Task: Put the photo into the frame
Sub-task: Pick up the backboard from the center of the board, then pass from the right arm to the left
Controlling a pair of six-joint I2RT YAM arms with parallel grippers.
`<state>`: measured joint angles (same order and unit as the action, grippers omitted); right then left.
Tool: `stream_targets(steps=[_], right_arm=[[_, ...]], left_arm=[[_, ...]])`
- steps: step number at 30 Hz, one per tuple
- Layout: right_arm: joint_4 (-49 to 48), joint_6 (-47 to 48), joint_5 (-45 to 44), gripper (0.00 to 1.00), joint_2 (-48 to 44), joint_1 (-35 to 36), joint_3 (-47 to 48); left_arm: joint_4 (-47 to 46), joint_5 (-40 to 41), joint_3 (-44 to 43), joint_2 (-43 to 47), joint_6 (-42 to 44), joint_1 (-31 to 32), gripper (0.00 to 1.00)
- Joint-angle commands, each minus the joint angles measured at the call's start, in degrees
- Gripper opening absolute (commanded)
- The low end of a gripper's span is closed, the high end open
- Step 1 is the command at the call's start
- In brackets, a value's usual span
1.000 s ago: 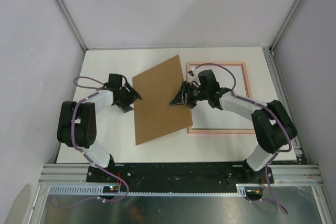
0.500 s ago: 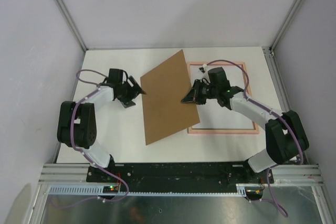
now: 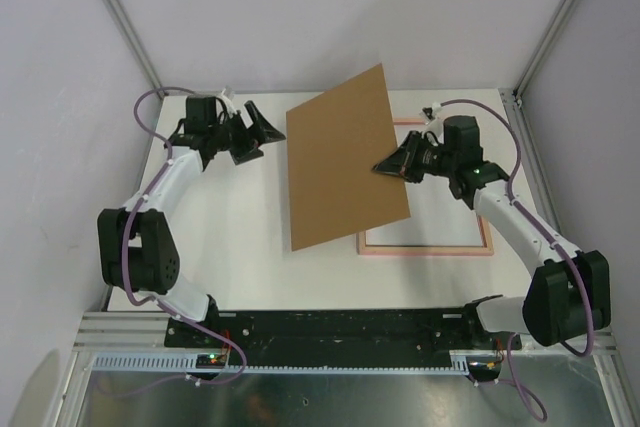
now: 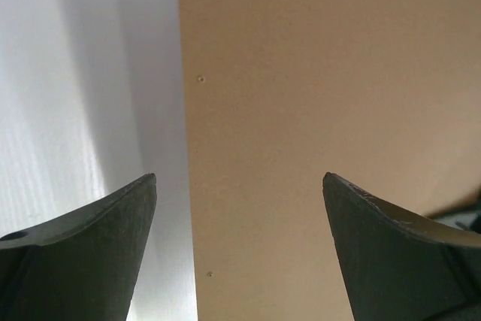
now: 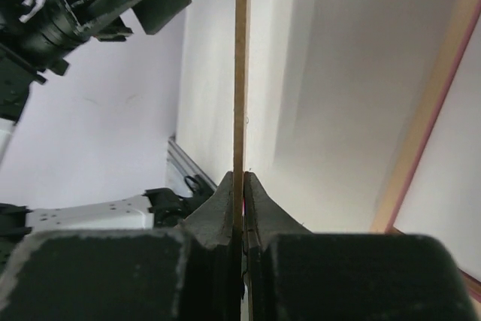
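Right end effector (image 3: 392,164) is clamped on the right edge of the brown board (image 3: 345,162), holding it tilted up off the bench (image 3: 215,247). The board shows no sag, so it is likely stiff and light. Left end effector (image 3: 262,132) gapes wide near the board's left edge, touching nothing. The frame (image 3: 430,250) lies flat at the right, its left part under the board. It looks thin and rigid, best taken by a rail. No sunflower print shows; the white inside the frame may be the photo's back — I cannot tell. A print would be limp and slick — pinch an edge.

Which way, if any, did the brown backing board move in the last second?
Yes. In the top view the backing board shifted right and toward the far side, now overlapping more of the frame, pinched by the right gripper.
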<state>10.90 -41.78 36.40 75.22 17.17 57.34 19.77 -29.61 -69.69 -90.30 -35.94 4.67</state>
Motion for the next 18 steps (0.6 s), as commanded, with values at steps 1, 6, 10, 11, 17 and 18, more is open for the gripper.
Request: stream_targets(steps=[1,6,10,11,17,18], right_arm=[[-13.50,-7.53,11.05,0.00,-2.36,-3.35,3.00],[-19.81,-12.73,16.19,0.00,-1.82,-5.83,2.95],[-22.86,-15.17,18.98,0.00,-1.47,-6.87,2.95],[-23.38,-15.57,19.63,0.00,-1.35,-6.88,3.00],[-24.43,-16.05,22.92,0.00,-0.63,-6.97,2.97],[-25.05,-16.23,23.54,0.00,-0.53,-6.97,3.00]], left_arm=[[-1.61,-11.87,-3.31,1.71,3.38,-1.53,0.96],[-3.37,-17.04,-4.32,1.51,3.24,-2.18,0.97],[-4.64,-20.18,-4.37,0.43,2.28,-3.16,0.98],[-5.79,-21.48,-4.21,0.23,1.58,-3.30,0.98],[-11.57,-27.60,-4.16,-0.42,-2.61,-3.43,0.99],[-12.33,-28.26,-3.97,-0.32,-3.55,-3.43,0.99]])
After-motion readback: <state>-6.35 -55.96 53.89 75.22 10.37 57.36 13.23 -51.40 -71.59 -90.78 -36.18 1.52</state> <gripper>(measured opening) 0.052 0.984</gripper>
